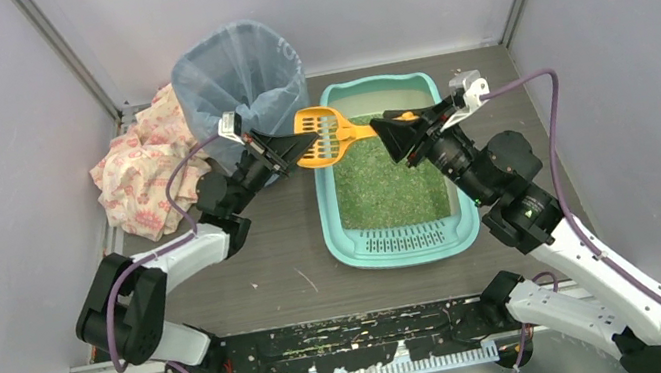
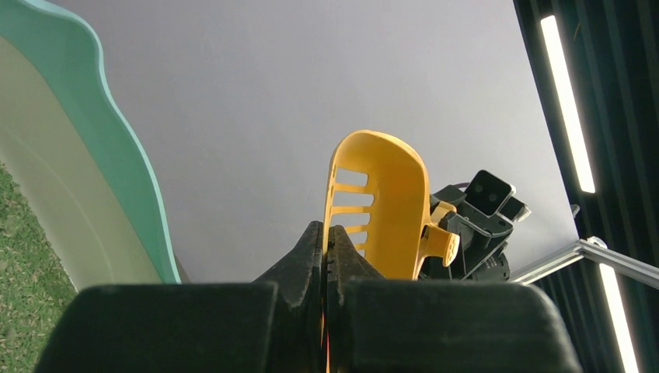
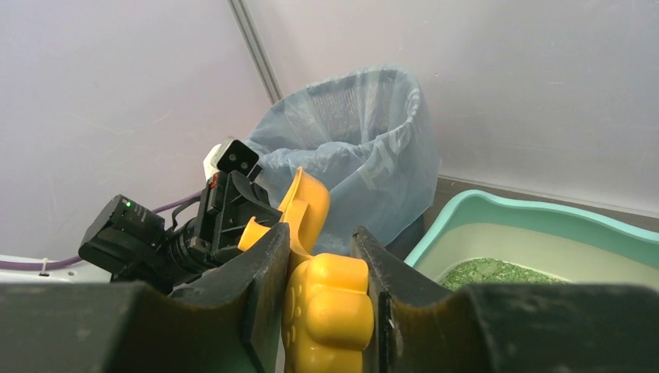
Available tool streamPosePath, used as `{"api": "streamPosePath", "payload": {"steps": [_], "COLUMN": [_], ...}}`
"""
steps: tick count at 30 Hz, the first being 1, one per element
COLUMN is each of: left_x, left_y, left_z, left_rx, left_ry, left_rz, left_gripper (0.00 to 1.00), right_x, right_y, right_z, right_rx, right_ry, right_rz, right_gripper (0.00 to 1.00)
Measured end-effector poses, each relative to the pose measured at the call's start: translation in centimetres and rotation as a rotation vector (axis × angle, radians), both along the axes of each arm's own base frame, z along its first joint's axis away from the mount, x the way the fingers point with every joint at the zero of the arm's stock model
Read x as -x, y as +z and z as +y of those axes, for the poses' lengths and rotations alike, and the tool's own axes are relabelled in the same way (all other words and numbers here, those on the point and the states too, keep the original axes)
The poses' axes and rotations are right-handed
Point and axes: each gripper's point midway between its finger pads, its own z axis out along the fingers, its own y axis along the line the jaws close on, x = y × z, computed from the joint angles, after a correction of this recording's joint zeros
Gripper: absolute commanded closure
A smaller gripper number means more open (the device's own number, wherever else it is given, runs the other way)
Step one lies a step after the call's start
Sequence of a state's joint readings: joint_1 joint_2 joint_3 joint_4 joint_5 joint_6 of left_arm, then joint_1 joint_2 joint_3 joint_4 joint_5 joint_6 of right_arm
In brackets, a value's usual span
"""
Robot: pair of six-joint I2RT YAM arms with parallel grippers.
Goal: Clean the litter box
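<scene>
Two grippers are at one orange slotted scoop (image 1: 323, 135) in the overhead view, the left one holding it in the air above the far left corner of the litter box (image 1: 334, 231). The box sits on the table between the arms, with green litter (image 1: 387, 187) spread across its floor. The left gripper (image 1: 293, 152) meets the scoop's slotted head from just outside the box's left wall. The right gripper (image 1: 382, 129) is around the handle end, over the litter. A bag-lined bin (image 1: 239, 75) stands just beyond that same corner, so I read this as a steadied carry or a hand-over toward it. A patterned cloth (image 1: 140, 163) lies farther to the left of the box.

From the left wrist, the fingers (image 2: 307, 249) are pressed together with a sliver of orange in the seam. They seem to pinch the head's thin rim, which would stop it tipping. The box's teal rim curves past on the left.

From the right wrist, the fingers (image 3: 272, 264) are part open around the chunky handle, so the left grip is probably the one bearing the weight. The box's far corner shows at lower right.
</scene>
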State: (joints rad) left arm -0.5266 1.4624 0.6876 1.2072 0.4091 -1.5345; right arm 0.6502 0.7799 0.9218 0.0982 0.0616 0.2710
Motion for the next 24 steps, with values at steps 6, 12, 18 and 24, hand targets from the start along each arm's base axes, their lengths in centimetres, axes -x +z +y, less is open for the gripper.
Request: {"api": "streamPosePath", "payload": {"steps": [6,12,18,24], "left_x": [-0.1,-0.2,-0.3,-0.5], "left_y": [0.0,0.1,0.1,-0.5], "left_z": [0.0,0.0,0.0,-0.2], "left_rx": [0.007,0.014,0.014,0.009], "left_ry": [-0.002,-0.006,-0.003,-0.005], "left_rz": [-0.001,-0.003,-0.005,0.003], "left_gripper": [1.00,1.00,1.00,1.00], "right_x": [-0.2,-0.6,-0.7,0.1], "right_y": [-0.1,-0.7,-0.9,-0.4], "right_z": [0.2,0.4,0.7,1.5], "right_rx": [0.003,0.012,0.005,-0.029], "right_ry": [0.003,0.000,0.010,0.065], "right_rz": [0.003,0.017,0.026,0.030], "right_gripper": [0.57,0.51,0.65,0.97]}}
